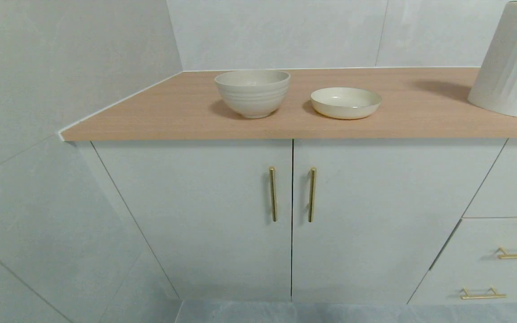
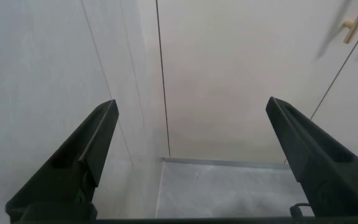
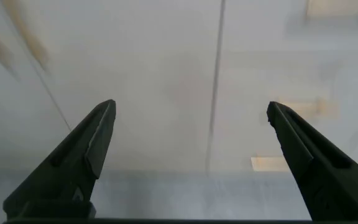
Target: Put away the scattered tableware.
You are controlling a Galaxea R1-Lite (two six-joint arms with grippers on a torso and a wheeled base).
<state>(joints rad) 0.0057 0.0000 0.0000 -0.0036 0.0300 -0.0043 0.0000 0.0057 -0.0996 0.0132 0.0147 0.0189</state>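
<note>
The bowl [image 1: 252, 92] and the shallow dish [image 1: 345, 102] stand upright on the bench [image 1: 159, 116], near its front edge and closer to its left end than to its right. They are near each other but not touching, the bowl being nearer the left corner. A ribbed white container [image 1: 514, 63] occupies the right end, well apart from both. Below the bench, two cabinet doors meet at a centre seam flanked by the left handle [image 1: 273, 194] and the right handle [image 1: 312, 194]. The bowl sits above the left door [image 1: 195, 215], the dish above the right door [image 1: 375, 215]. The left end effector [image 2: 190, 106] is spread wide with nothing between its fingers and faces the lower cabinet front by the floor. The right end effector [image 3: 190, 104] is likewise wide open and empty, facing the lower right door beside the drawers [image 1: 487, 260]. The tableware therefore lies above both end effectors. The left arm appears better placed for the bowl, the right for the dish. Both items are round, so no long axis constrains the approach.
</note>
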